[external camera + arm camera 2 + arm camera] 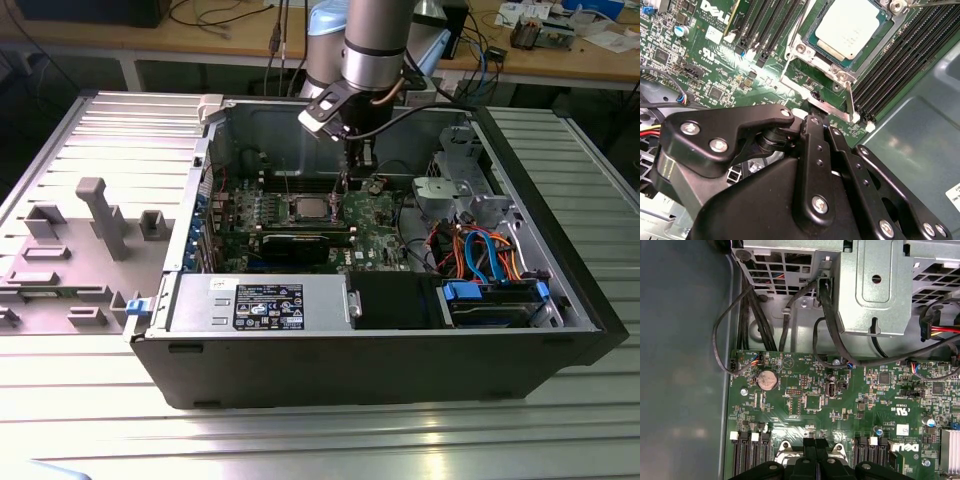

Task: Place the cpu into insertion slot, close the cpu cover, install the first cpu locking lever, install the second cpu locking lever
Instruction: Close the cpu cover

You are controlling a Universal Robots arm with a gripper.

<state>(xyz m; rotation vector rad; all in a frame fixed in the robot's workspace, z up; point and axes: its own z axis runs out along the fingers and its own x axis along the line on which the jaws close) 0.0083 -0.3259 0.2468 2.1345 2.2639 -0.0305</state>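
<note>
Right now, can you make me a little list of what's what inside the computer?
place: open computer case on a metal table
cpu: sitting in the insertion slot on the green board
cpu cover: looks folded down around the cpu
hand: fingers together, low over the green board, right beside the insertion slot

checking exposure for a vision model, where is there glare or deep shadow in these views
exterior view: bright glare on the ribbed table; second wrist view: the cpu top reflects pale and bright; first wrist view: soft pale reflections on the case wall, shadow around the cables.
</note>
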